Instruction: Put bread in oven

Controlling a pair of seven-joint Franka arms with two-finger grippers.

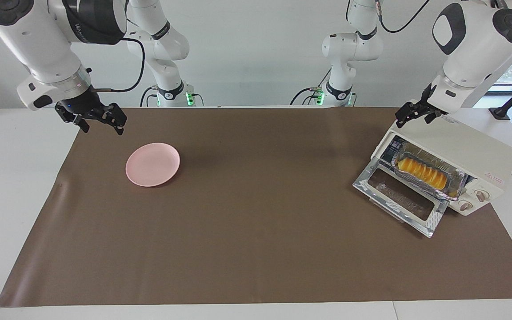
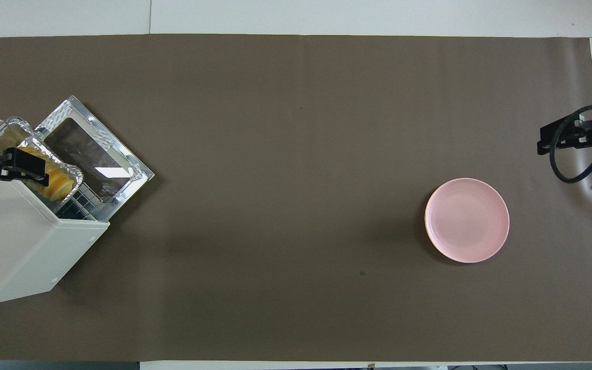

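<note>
Sitting in foil tray: bread, inside oven.

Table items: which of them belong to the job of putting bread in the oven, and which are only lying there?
Belong to the job:
- bread, in the foil tray
- oven, door down
- left gripper, open, raised over the oven

Only lying there:
- pink plate
- right gripper, open, waiting

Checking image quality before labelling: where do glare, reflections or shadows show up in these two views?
Overhead view: a bright white glare patch on the glass drop-down door of the cream-white toaster oven; a soft shadow edging the round pink plate. Facing view: the door looks dark, without glare.
</note>
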